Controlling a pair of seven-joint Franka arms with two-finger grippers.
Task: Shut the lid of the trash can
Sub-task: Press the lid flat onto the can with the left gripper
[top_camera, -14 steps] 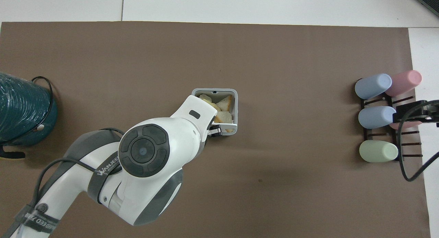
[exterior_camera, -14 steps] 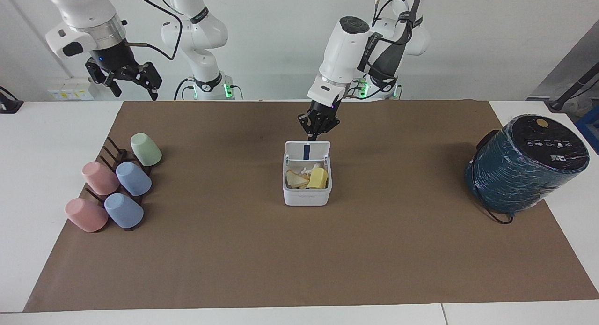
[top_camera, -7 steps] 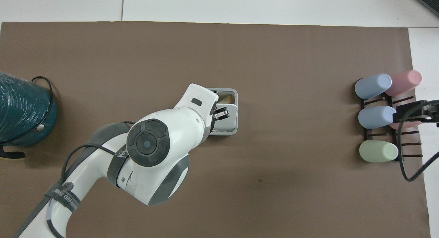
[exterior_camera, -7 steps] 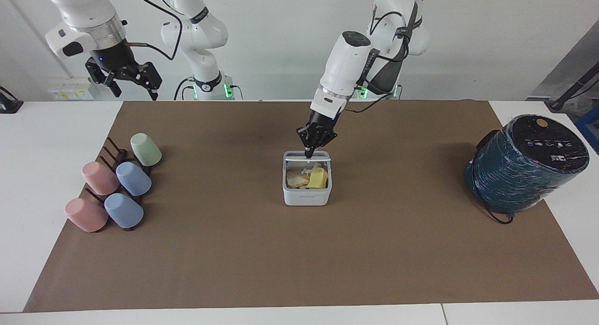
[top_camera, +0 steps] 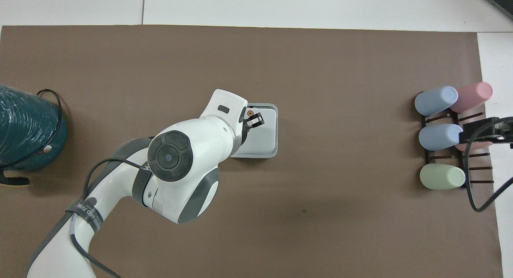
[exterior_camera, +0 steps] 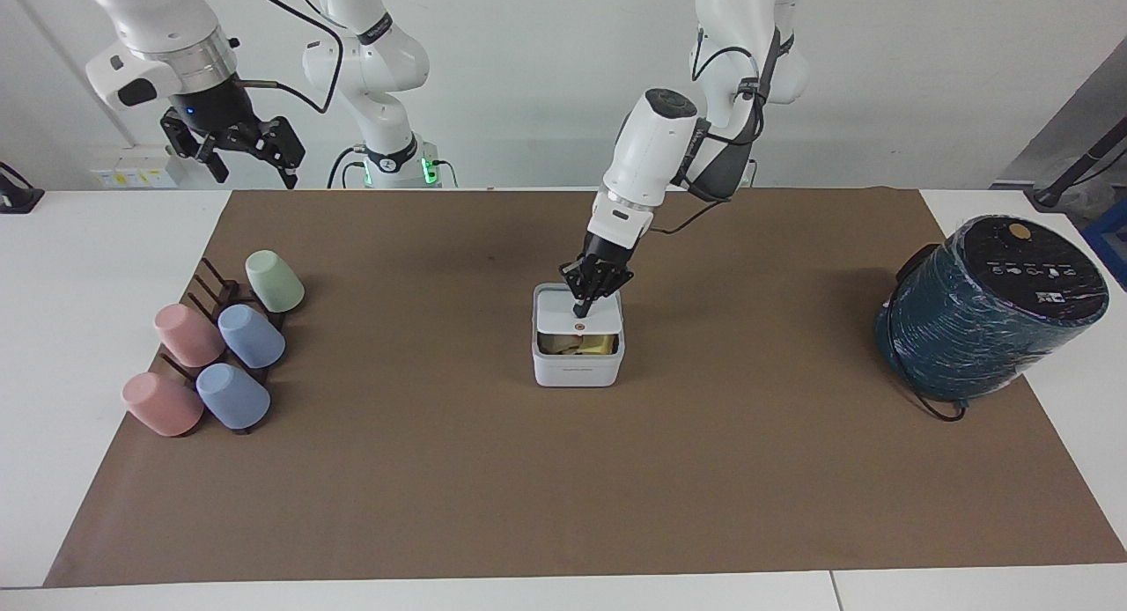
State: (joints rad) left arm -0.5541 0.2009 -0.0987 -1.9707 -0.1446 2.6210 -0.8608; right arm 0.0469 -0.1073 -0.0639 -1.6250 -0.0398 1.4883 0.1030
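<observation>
The small white trash can point(exterior_camera: 577, 369) stands mid-table on the brown mat. Its white lid point(exterior_camera: 555, 316) is folded down over the opening, orange dot upward. The lid's front edge sits slightly above the rim, and yellow contents show in the gap. My left gripper point(exterior_camera: 581, 310) is shut, its tip pressing on the lid's top just above the dot. In the overhead view the left gripper point(top_camera: 253, 121) is over the lid point(top_camera: 262, 135), and the trash can's rim point(top_camera: 276, 129) shows around it. My right gripper point(exterior_camera: 251, 158) waits open, raised near the cup rack.
Several pink, blue and green cups point(exterior_camera: 251, 335) lie on a dark rack point(exterior_camera: 216, 285) toward the right arm's end. A large dark teal cylinder point(exterior_camera: 990, 307) with a black top and a cable stands toward the left arm's end.
The lid was upright and open a second ago. My left gripper has pushed it over and down onto the trash can, and it now lies almost flat. The right arm has not moved.
</observation>
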